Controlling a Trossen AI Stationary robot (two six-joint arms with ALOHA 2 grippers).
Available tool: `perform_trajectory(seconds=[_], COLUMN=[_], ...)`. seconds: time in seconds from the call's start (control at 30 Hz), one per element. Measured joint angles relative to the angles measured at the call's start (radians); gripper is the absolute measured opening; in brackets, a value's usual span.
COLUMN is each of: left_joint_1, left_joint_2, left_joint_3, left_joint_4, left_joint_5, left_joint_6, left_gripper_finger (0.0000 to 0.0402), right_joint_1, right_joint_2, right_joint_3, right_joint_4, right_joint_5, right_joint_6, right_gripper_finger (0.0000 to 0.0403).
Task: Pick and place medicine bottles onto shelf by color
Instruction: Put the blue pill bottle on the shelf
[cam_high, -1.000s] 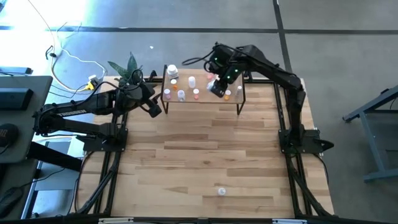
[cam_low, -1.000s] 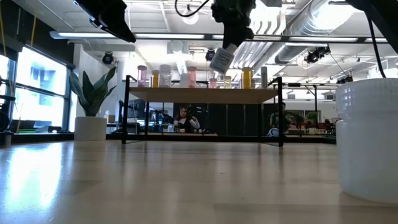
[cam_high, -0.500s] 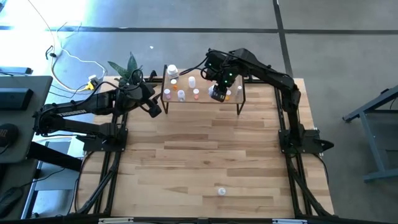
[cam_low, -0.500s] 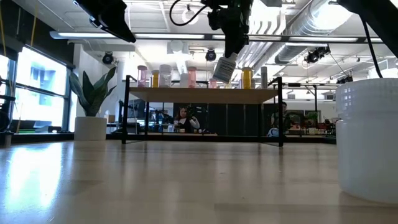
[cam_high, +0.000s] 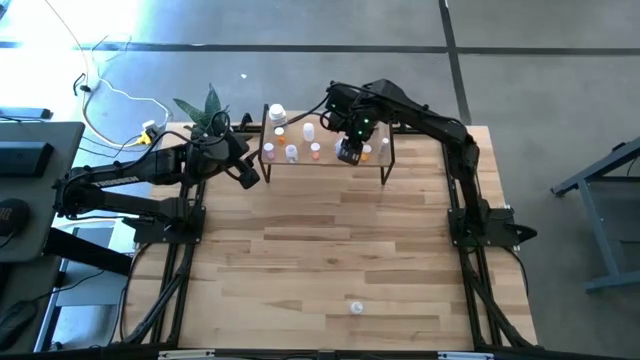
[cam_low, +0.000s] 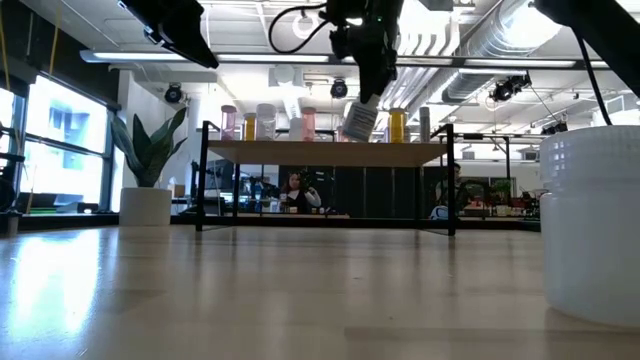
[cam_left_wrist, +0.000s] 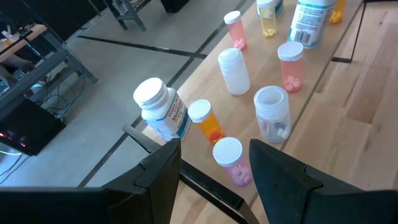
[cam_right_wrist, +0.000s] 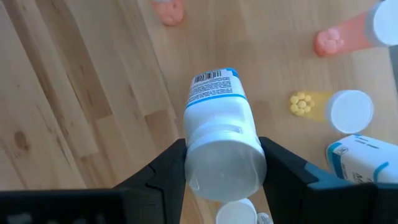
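Note:
The shelf (cam_high: 325, 158) stands at the table's far edge and carries several small bottles, white, orange, pink and clear (cam_left_wrist: 272, 113). My right gripper (cam_high: 347, 152) is over the shelf's right half, shut on a white bottle with a blue-banded label (cam_right_wrist: 217, 118). In the low view this bottle (cam_low: 358, 120) hangs tilted just above the shelf board (cam_low: 325, 150). My left gripper (cam_high: 248, 175) is open and empty, just off the shelf's left end and above it (cam_left_wrist: 214, 148). One more white bottle (cam_high: 356, 307) stands on its base near the table's near edge. My right gripper pinches the white bottle's plain white upper end (cam_right_wrist: 222, 163) between its two fingers (cam_right_wrist: 171, 168). The fingers come from above, pointing down. The bottle hangs tilted below them with its labelled lower end (cam_low: 352, 130) just over the board, among the standing bottles.
A potted plant (cam_high: 205, 110) stands at the table's far left corner, beside the shelf. The shelf's black legs (cam_low: 203, 175) stand on the plank tabletop. The bottle near the near edge fills the low view's right side (cam_low: 590, 220). Bare tabletop (cam_high: 330, 250) lies between shelf and near edge.
My right gripper has gone down toward the shelf, still shut on the white bottle. The bottle has come down from well above the standing bottles to their level and stays tilted.

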Motion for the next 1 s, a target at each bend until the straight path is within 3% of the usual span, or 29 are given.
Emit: perform_trajectory(seconds=[0.3,0.67,1.0], left_joint_1=[0.0,0.0,0.0], left_joint_2=[0.0,0.0,0.0], left_joint_3=[0.0,0.0,0.0], left_joint_4=[0.0,0.0,0.0], left_joint_5=[0.0,0.01,0.019], left_joint_6=[0.0,0.0,0.019], left_gripper_finger=[0.018,0.018,0.018], right_joint_1=[0.0,0.0,0.0], right_joint_2=[0.007,0.008,0.008], right_joint_3=[0.0,0.0,0.0], right_joint_4=[-0.009,0.005,0.035], right_joint_5=[-0.003,0.016,0.067], right_joint_6=[0.015,0.009,0.006], right_gripper_finger=[0.0152,0.0207,0.0219])
